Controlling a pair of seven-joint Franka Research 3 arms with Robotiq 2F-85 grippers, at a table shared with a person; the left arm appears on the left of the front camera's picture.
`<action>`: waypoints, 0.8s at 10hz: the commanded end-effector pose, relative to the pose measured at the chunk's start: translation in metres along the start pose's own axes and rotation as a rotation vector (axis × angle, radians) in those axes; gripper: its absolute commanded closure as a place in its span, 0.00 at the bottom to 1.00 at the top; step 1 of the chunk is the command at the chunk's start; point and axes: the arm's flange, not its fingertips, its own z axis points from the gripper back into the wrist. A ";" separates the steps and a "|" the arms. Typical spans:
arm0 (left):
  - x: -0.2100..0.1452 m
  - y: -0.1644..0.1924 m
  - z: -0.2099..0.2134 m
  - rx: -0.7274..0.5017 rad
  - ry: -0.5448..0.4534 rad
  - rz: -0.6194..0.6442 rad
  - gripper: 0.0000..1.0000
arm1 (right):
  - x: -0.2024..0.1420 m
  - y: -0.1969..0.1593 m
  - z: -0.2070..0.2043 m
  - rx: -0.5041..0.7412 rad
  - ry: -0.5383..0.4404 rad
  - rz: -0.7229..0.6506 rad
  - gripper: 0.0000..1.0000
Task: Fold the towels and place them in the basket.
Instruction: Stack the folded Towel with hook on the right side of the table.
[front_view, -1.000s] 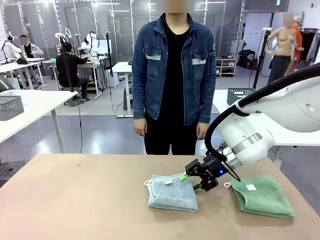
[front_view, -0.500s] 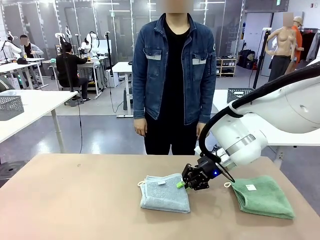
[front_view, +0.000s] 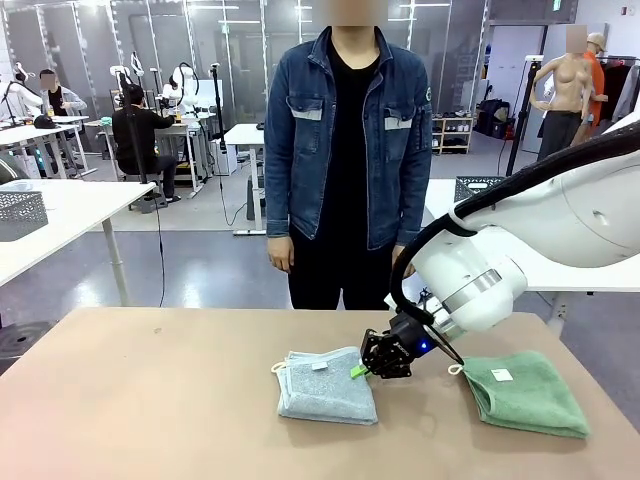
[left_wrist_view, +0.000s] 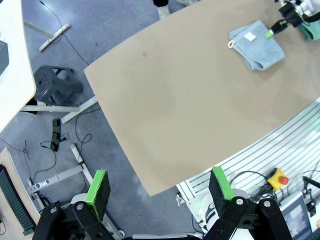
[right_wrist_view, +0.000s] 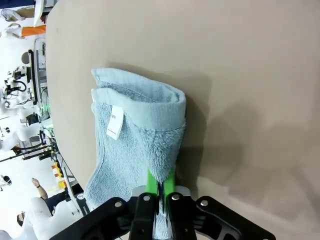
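A pale blue folded terry towel (front_view: 327, 386) lies on the bare tan rectangular table (front_view: 150, 400), a little right of the middle and nearer the person's side. It is folded into a thick, roughly square pad with a fluffy pile; a small white label (front_view: 319, 366) sits on its top face and a thin corner loop (front_view: 277, 367) sticks out at its far left corner. In the right wrist view the stacked layers (right_wrist_view: 140, 100) show as rounded folded edges, one above the other, with the label (right_wrist_view: 115, 122) lying flat on the upper layer.

The black two-finger right gripper (front_view: 359, 369) comes in low from the right and its green pads (right_wrist_view: 161, 183) are pressed together on the right edge of the pale blue towel, pinching a flap of cloth between them.

A green folded terry towel (front_view: 525, 392) with a white label (front_view: 501, 375) lies flat on the table well to the right, below the white right arm (front_view: 480, 280), apart from the blue one.

The left gripper (left_wrist_view: 159, 187) hangs high off the near edge of the table, its green pads spread wide with nothing between them.

A person in a blue denim jacket (front_view: 347, 130) stands at the far side, hands down.
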 end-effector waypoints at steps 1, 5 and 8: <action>-0.001 0.000 0.001 0.005 -0.002 0.000 0.00 | 0.000 -0.002 0.001 0.005 0.005 0.013 1.00; -0.001 0.000 0.001 0.005 -0.002 0.000 0.00 | 0.000 -0.002 0.001 0.005 0.005 0.013 1.00; -0.001 0.000 0.001 0.005 -0.002 0.000 0.00 | -0.008 0.040 0.050 -0.095 -0.005 0.127 0.95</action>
